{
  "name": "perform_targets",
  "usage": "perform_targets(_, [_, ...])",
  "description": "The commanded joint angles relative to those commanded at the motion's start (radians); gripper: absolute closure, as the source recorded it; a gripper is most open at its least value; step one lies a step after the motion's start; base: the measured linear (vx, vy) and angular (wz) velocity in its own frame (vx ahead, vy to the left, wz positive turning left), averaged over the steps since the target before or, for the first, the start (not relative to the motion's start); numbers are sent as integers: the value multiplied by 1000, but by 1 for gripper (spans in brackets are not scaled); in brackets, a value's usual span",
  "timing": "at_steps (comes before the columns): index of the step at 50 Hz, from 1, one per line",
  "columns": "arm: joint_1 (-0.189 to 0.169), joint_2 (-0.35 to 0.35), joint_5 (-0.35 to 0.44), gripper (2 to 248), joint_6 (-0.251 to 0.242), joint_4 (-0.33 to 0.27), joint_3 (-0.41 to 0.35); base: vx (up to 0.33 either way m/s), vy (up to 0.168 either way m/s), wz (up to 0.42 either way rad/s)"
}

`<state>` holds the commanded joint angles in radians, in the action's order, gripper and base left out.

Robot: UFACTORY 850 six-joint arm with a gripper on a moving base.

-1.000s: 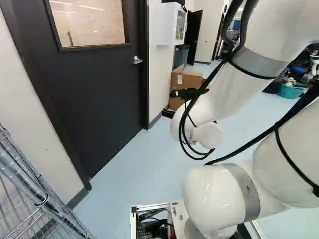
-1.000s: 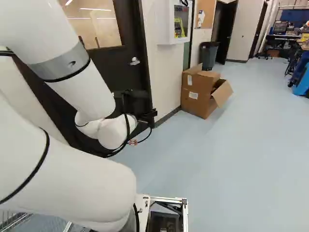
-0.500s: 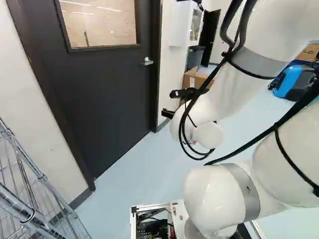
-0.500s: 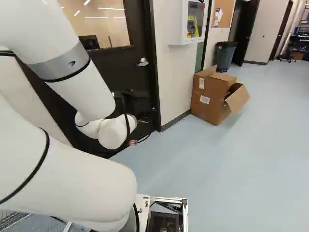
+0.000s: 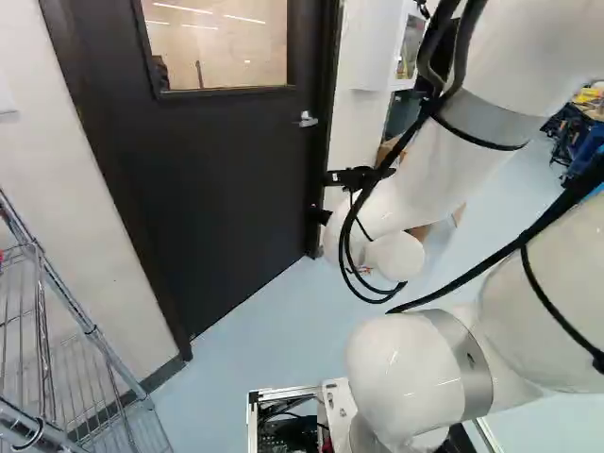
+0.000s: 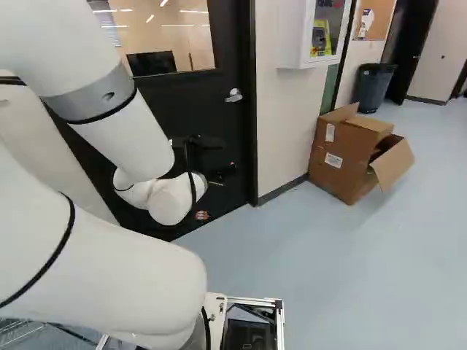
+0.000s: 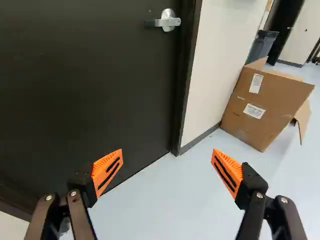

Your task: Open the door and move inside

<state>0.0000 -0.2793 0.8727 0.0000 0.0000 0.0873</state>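
The door (image 5: 226, 170), a smooth, flat, near-black slab, was seen closed within its dark frame (image 7: 187, 75), at the left of the left base view and ahead of the gripper (image 5: 321, 215). Its upper part was filled by a rectangular window (image 5: 222, 42), in which bright strips of light were seen. A silvery metal handle (image 7: 168, 21), made up of a rounded plate and a short lever, was set close to the frame; in the wrist view it was placed ahead of the fingers and well apart from them. The jaws were spread wide, with nothing pinched between the ribbed, wedge-shaped orange pads (image 7: 107, 170). Against so dark a panel, the gripper was poorly shown in the right base view, though its tips seemed to be near the door.

The white arm (image 5: 415, 368) was formed of glossy, rounded sections ringed by grey collars, and looped black cables (image 5: 346, 255) were strapped along it. On the pale, smooth floor (image 6: 314, 255), a brown cardboard box (image 6: 339, 164) was seen beside the wall (image 6: 281, 124), one flap folded outward. A rack (image 5: 94, 335) of shiny metal wire was placed at the left of the left base view.
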Motion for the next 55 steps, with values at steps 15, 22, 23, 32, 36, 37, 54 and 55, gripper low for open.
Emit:
perform_targets(15, [0,0,0,3,0,0,0,176,-4,274])
perform_targets(22, [0,0,0,3,0,0,0,172,-17,222])
perform_targets(23, [0,0,0,3,0,0,0,211,-23,199])
perform_targets(32, [0,0,0,3,0,0,0,186,-32,148])
perform_targets(36, [0,0,0,3,0,0,0,178,-55,29])
perform_targets(37, [0,0,0,3,0,0,0,175,-55,13])
perform_targets(54, [0,0,0,3,0,0,0,174,-66,5])
perform_targets(55, [0,0,0,3,0,0,0,157,-71,1])
